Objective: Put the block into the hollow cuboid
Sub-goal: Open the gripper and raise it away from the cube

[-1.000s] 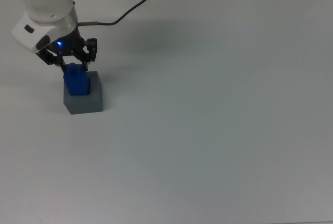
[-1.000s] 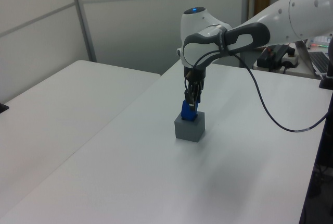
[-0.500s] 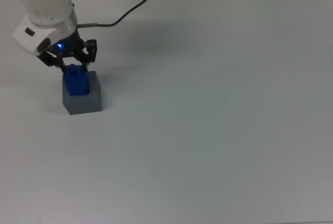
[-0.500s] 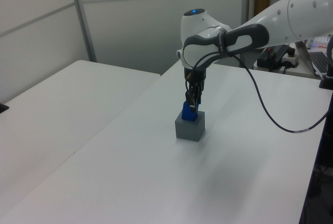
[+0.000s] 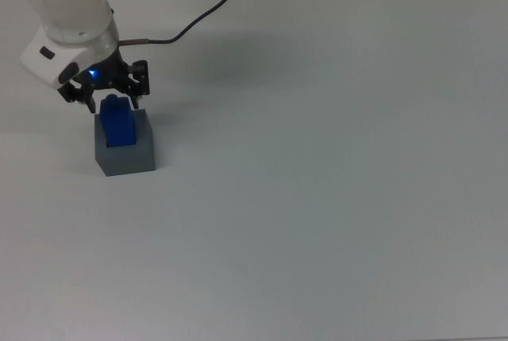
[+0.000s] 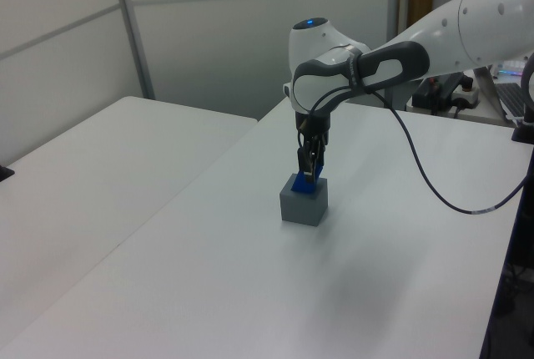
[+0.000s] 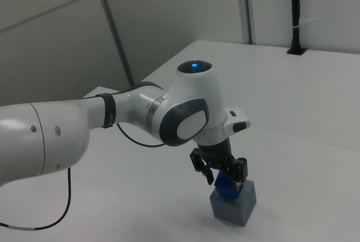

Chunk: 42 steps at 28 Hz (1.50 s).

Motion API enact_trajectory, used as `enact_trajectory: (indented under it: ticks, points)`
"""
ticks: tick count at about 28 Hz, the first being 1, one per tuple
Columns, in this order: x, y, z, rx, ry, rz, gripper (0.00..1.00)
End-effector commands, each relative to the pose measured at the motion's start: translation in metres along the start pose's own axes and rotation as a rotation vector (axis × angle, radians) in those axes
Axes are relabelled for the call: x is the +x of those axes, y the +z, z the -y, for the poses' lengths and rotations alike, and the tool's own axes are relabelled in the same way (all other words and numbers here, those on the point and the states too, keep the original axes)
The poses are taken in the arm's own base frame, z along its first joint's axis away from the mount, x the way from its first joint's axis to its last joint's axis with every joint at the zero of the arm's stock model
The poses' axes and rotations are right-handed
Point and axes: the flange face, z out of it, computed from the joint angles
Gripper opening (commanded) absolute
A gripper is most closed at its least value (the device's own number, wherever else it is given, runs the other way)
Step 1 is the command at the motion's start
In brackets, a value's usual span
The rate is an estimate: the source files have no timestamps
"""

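The blue block (image 5: 119, 127) stands upright in the recess of the grey hollow cuboid (image 5: 127, 156), with its upper part sticking out above the rim. My gripper (image 5: 112, 101) hangs just over the block's top, open, one finger on either side and apart from it. In the left view the block (image 6: 304, 182) is a small blue patch above the hollow cuboid (image 6: 303, 203), under the gripper (image 6: 310, 169). In the right view the gripper (image 7: 223, 175) straddles the block (image 7: 226, 186) seated in the hollow cuboid (image 7: 233, 205).
The white table (image 5: 333, 166) spreads wide to the top view's right of the cuboid. A black cable (image 5: 208, 8) runs from the arm across the far part of the table. A second white table (image 6: 75, 184) stands on the left view's left.
The block has sunk lower into the hollow cuboid. The gripper has let go of it and spread its fingers.
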Motion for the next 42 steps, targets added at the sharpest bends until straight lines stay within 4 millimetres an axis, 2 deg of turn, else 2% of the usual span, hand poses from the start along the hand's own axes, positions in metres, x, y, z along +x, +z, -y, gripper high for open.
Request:
enact_trajectory:
  ticks: [1,10,13,23,27,31,42]
  points:
    - [0.003,-0.014,0.001,0.004,0.001,-0.004,1.00]
    - [0.009,-0.054,0.003,0.010,0.036,-0.058,1.00]
    - [0.010,-0.073,0.004,0.011,0.039,-0.069,1.00]
    - [-0.004,-0.125,0.006,0.039,0.063,0.041,1.00]
    - [-0.007,-0.126,0.009,0.032,0.110,0.065,1.00]
    - [-0.012,-0.137,0.006,0.021,0.144,0.053,1.00]
    - [-0.012,-0.135,0.007,0.023,0.144,0.058,1.00]
